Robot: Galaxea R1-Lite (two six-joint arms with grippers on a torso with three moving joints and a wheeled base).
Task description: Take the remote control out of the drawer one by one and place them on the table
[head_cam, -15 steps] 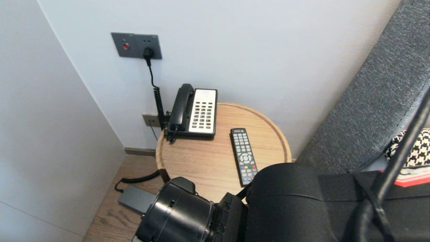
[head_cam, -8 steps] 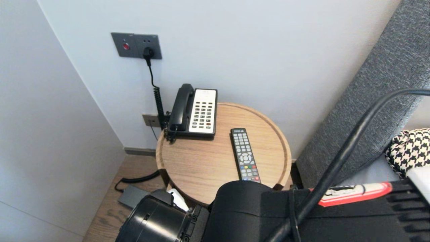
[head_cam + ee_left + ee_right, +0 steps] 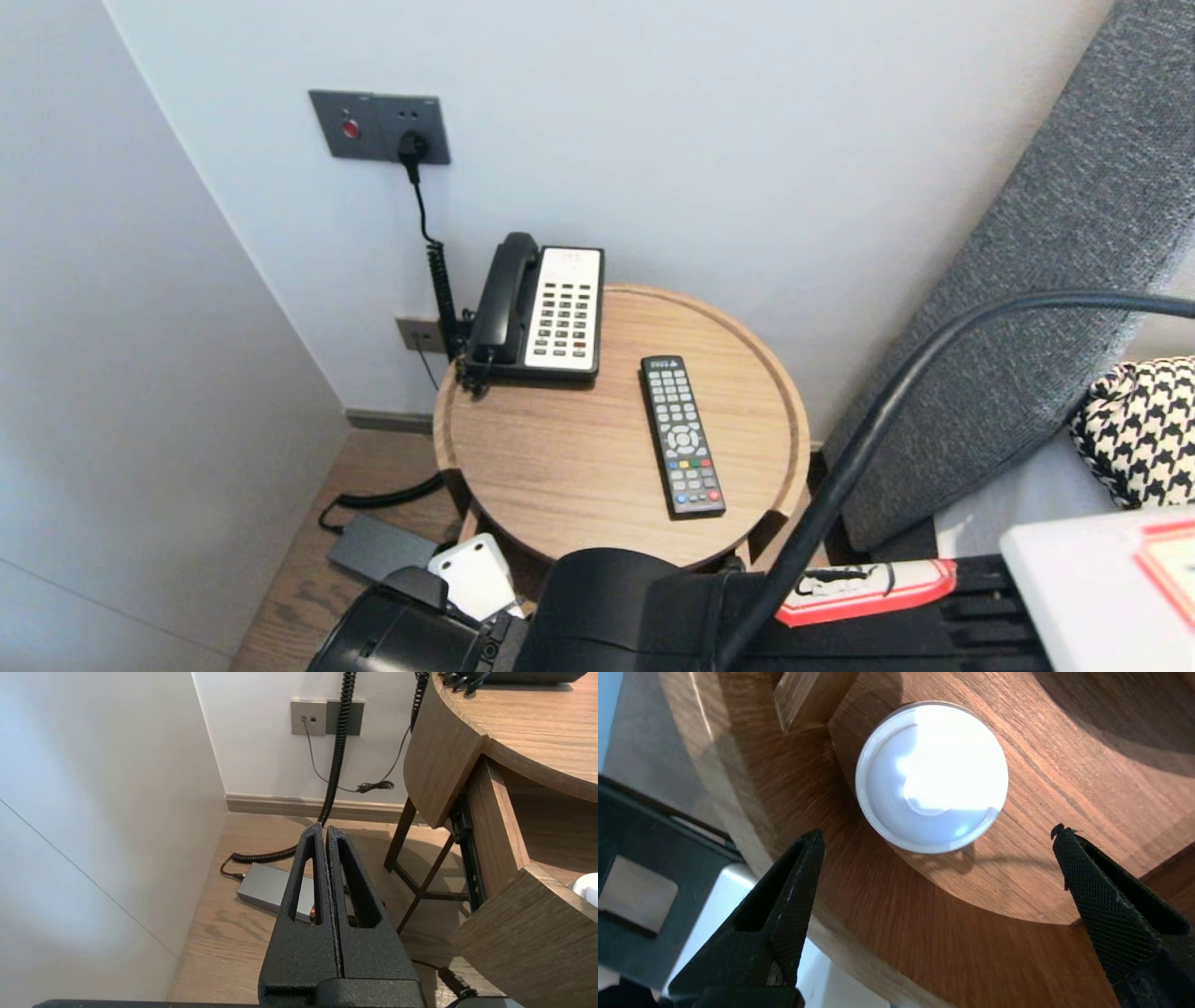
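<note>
White plastic is filling the middle of my right wrist view: a round lid-like disc (image 3: 931,777) is lying flat in the pulled-out drawer (image 3: 1017,872) of the small round table (image 3: 560,467), below its top. Being round, the disc is showing me no long axis and is pointing nowhere in particular; its broad flat face is looking straight back at the wrist camera, with a raised rim running around it.

I am keeping the right gripper (image 3: 938,833) just short of the disc, its fingers (image 3: 794,896) spread wide to either side and touching nothing. In the head view the right arm is crossing the bottom of the frame under the table's near edge.

On the tabletop a black remote (image 3: 682,435) is lying with its long axis running away from me, and a telephone (image 3: 541,308) is sitting near the wall.

My left gripper (image 3: 325,830) is hanging parked beside the table, fingers pressed together, above a grey power brick (image 3: 266,886) on the floor.
</note>
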